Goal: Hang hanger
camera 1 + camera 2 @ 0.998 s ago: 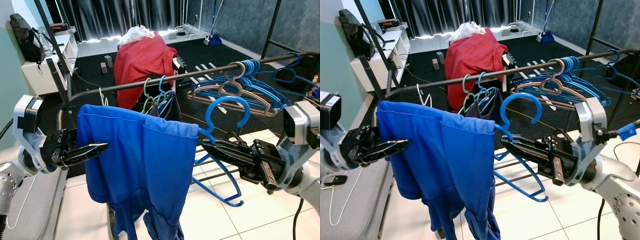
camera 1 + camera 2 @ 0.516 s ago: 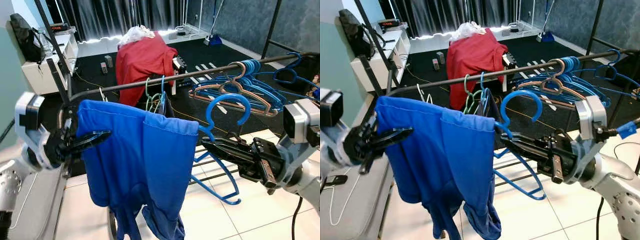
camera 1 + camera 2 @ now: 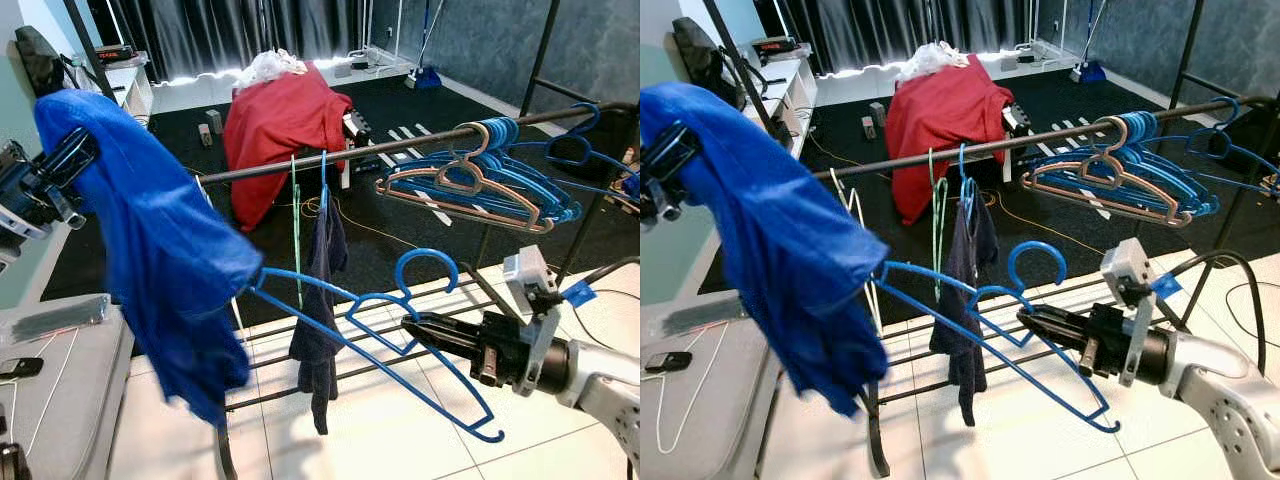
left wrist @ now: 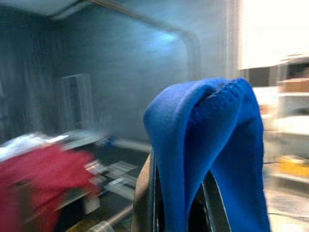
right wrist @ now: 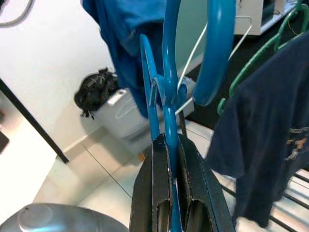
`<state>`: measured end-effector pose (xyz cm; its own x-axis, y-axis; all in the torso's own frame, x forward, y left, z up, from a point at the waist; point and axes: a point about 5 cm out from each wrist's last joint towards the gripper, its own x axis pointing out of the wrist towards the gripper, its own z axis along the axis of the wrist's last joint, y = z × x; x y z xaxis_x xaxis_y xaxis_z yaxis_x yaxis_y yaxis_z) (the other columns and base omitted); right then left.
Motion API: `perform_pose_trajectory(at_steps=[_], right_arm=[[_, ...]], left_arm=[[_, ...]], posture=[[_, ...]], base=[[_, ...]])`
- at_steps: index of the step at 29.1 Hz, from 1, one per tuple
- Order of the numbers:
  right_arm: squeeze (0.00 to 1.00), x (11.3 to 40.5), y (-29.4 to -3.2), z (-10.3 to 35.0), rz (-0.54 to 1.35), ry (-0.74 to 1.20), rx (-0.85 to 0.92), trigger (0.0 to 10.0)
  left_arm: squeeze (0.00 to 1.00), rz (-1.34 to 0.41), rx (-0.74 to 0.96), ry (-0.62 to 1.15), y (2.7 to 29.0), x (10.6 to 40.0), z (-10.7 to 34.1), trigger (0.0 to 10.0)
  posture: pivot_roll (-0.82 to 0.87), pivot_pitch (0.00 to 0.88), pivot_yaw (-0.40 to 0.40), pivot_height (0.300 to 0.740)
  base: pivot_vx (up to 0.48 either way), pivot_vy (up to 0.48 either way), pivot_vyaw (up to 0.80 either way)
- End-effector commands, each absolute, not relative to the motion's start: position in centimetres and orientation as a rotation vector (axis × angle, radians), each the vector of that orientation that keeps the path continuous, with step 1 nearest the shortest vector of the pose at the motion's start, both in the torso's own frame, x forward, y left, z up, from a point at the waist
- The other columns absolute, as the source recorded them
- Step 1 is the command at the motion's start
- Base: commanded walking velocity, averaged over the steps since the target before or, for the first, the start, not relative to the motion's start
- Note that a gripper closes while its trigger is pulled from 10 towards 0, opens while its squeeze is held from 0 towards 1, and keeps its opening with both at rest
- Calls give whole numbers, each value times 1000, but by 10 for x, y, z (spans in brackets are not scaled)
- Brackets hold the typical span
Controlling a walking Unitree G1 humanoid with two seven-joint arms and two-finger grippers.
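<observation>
My right gripper point(image 3: 415, 333) is shut on the neck of a blue hanger point(image 3: 400, 345), low in front of the rail, hook up; in the right wrist view the hanger point(image 5: 169, 121) sits clamped between the fingers point(image 5: 152, 174). A blue shirt point(image 3: 150, 250) hangs from my left gripper point(image 3: 70, 155), raised high at the left. The hanger's left end point(image 3: 258, 278) still touches the shirt's edge. The left wrist view has the shirt point(image 4: 207, 145) draped over and between the fingers point(image 4: 146, 198). The dark clothes rail point(image 3: 400, 145) runs across behind.
On the rail hang a bunch of blue and pink hangers point(image 3: 480, 180), a navy shirt point(image 3: 320, 300) and a green hanger point(image 3: 297, 230). A red cloth point(image 3: 280, 120) covers furniture behind. Lower rack bars point(image 3: 300, 385) cross the tiles. A grey surface with a phone point(image 3: 20, 368) lies left.
My left arm swung up and left, pulling the blue shirt almost off the hanger. The right gripper kept the hanger and dropped lower; the hanger now shows mostly bare.
</observation>
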<state>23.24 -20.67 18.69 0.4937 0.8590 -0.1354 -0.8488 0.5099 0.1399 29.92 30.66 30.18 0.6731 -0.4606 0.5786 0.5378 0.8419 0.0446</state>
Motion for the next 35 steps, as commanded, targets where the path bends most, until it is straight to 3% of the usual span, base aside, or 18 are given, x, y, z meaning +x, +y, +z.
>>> perform_pose_trajectory(at_steps=[1, 7, 10, 13, 16, 18, 19, 22, 23, 25, 26, 27, 28, 30, 35], right_arm=[[0, 231, -206, 196, 1054, 133, 70, 0], [0, 231, -212, 195, 1020, 127, 75, 0], [0, 229, -209, 187, 1025, 139, 112, 0], [0, 228, -207, 189, 1035, 117, 147, 0], [0, 225, -209, 195, 1044, 82, 160, 0], [0, 225, -209, 195, 1044, 82, 160, 0], [0, 230, -213, 196, 999, 66, 138, 0], [0, 230, -213, 196, 999, 66, 138, 0], [0, 241, -215, 192, 913, 57, 128, 10000], [0, 241, -215, 192, 913, 57, 128, 10000], [0, 254, -211, 176, 810, 78, 140, 10000], [0, 254, -211, 176, 810, 78, 140, 10000], [0, 262, -205, 157, 725, 108, 153, 10000], [0, 267, -201, 142, 658, 127, 148, 10000], [0, 273, -203, 127, 540, 130, 166, 10000]], left_arm=[[0, -479, -91, -583, 317, 301, 299, 0], [0, -406, -87, -387, 309, 309, 250, 0], [0, -407, -146, -288, 290, 302, 208, 0], [0, -388, -163, -275, 290, 299, 200, 0], [0, -271, -236, -338, 307, 291, 203, 0], [0, -271, -236, -338, 307, 291, 203, 0], [0, -380, -297, -367, 303, 280, 208, 0], [0, -380, -297, -367, 303, 280, 208, 0], [0, -651, -308, -320, 277, 258, 209, 0], [0, -651, -308, -320, 277, 258, 209, 0], [0, -896, -348, -205, 237, 238, 191, 10000], [0, -896, -348, -205, 237, 238, 191, 10000], [0, -954, -437, -150, 212, 229, 177, 10000], [0, -907, -500, -126, 202, 229, 166, 10000], [0, -709, -532, -139, 204, 243, 154, 10000]], posture=[[-102, 0, 78, 740], [-100, 0, 84, 740], [-89, 0, 88, 740], [-89, 0, 88, 740], [-77, 0, 81, 740], [-77, 0, 81, 740], [-75, 0, 81, 740], [-75, 0, 81, 740], [-60, 0, 77, 740], [-60, 0, 77, 740], [-52, 0, 78, 740], [-52, 0, 78, 740], [-51, 0, 70, 740], [-55, 0, 67, 740], [-61, 0, 67, 740]], base=[[0, 0, 0], [0, 0, 0], [0, 0, 0], [0, 0, 0], [0, 0, 0], [0, 0, 0], [0, 0, 0], [0, 0, 0], [0, 0, 0], [0, 0, 0], [0, 0, 0], [0, 0, 0], [0, 0, 0], [0, 0, 0], [0, 0, 0]])
